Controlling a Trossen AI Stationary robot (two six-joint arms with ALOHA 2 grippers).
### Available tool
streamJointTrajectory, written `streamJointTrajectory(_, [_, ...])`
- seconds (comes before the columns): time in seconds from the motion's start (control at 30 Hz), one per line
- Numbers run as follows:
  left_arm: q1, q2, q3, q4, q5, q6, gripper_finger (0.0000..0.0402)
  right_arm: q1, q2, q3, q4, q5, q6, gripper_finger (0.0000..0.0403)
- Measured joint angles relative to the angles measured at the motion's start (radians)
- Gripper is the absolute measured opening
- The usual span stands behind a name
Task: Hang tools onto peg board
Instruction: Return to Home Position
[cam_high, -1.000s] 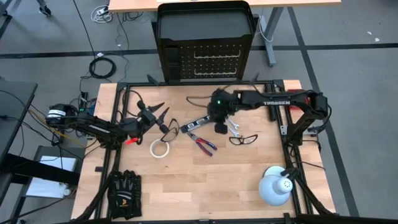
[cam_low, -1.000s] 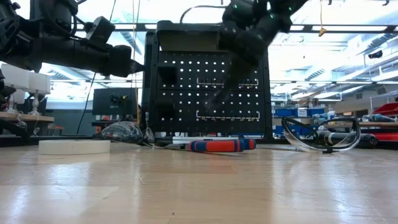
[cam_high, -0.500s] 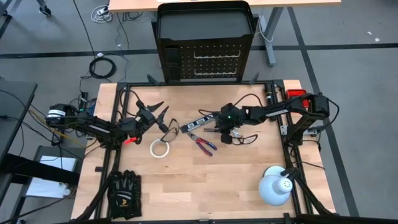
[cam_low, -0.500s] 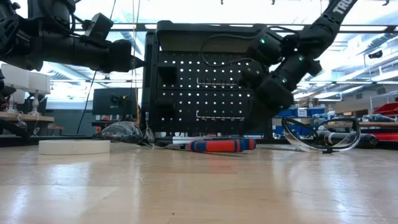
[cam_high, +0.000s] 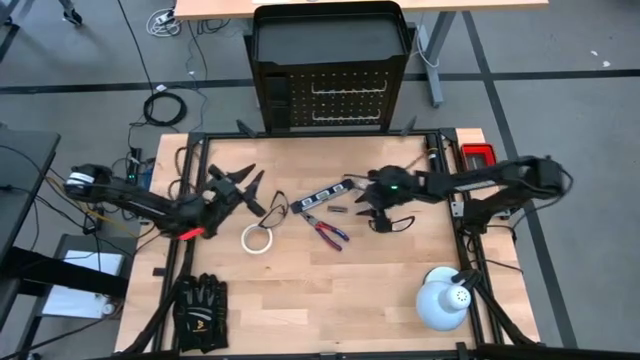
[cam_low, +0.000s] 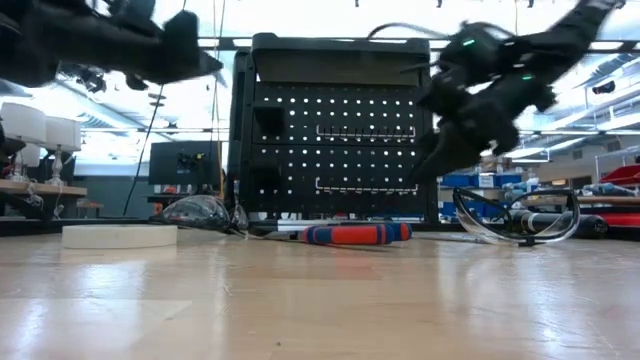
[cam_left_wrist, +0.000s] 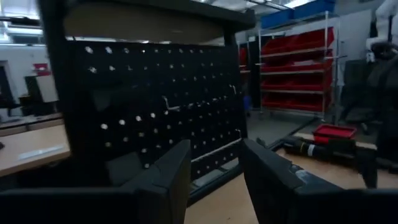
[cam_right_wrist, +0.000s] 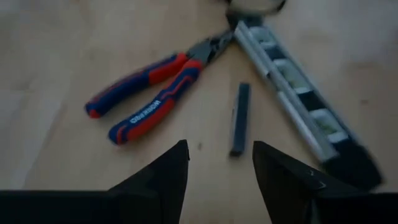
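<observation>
Hovering, fingers apart, the right gripper (cam_right_wrist: 219, 152) overlooks red-and-blue-handled pliers (cam_right_wrist: 149, 107) and a slim metal level bar (cam_right_wrist: 286, 84); the left gripper (cam_left_wrist: 214, 155), fingers likewise apart, faces the black perforated peg board (cam_left_wrist: 155, 106).

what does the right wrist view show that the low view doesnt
Only the right wrist view shows the small dark strip lying between the pliers and the level bar, and that the right gripper is open and empty above them. Only the low view shows the peg board standing upright at the back and the white tape roll. Both show the red and blue pliers lying flat.
</observation>
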Motion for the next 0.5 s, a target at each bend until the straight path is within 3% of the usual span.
streamJointTrajectory(0.1, [-0.108, -0.132, 0.000, -0.097, -0.129, 0.047, 0.0144, -0.016, -0.137, -0.125, 0.120, 0.010, 0.023, 0.0185])
streamJointTrajectory(0.2, [-0.219, -0.272, -0.001, -0.185, -0.194, 0.087, 0.0144, -0.027, -0.269, -0.242, 0.239, 0.011, 0.072, 0.0185])
streamJointTrajectory(0.37, [-0.356, -0.485, 0.000, -0.411, -0.192, 0.072, 0.0144, -0.027, -0.448, -0.380, 0.388, 0.011, 0.109, 0.0185])
streamJointTrajectory(0.5, [-0.434, -0.596, 0.000, -0.563, -0.101, 0.022, 0.0134, -0.027, -0.562, -0.439, 0.426, 0.011, 0.132, 0.0183])
